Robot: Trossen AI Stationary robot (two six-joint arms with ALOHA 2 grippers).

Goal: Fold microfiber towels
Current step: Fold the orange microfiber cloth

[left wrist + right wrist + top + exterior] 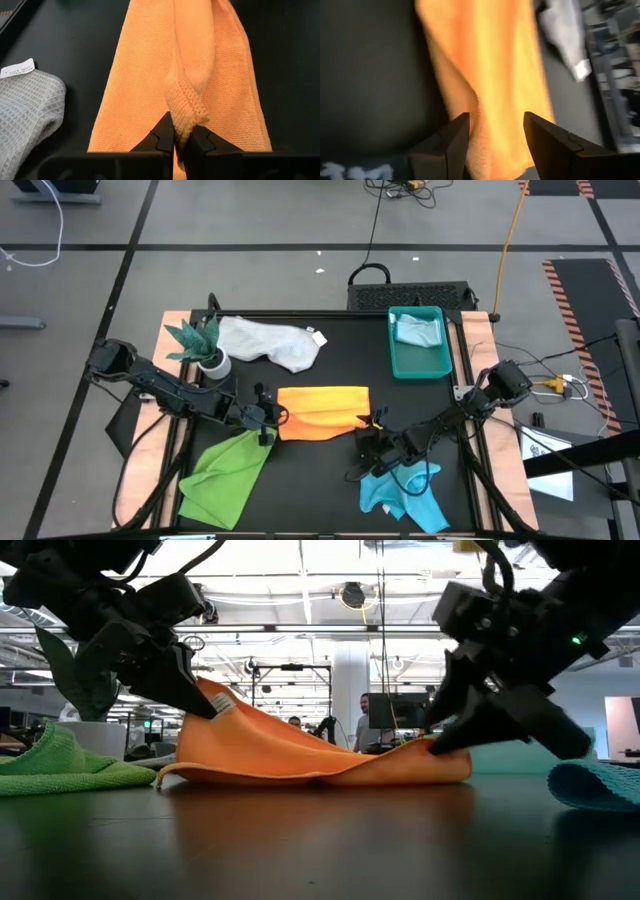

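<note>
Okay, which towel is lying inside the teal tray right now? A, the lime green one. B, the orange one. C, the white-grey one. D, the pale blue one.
D: in the high view the pale blue towel lies bunched inside the teal tray, while the orange towel lies mid-table.

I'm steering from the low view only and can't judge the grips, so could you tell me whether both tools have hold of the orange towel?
Observer: The left tool is shut on a raised fold at one end of the orange towel.
Operator: Thanks, and the right one?
Observer: The right tool has its fingers open, with the towel's other end lying between them.
Operator: Is anything close beside the towel?
Observer: A white-grey towel lies near the left tool's end, not touching the orange one.
</note>
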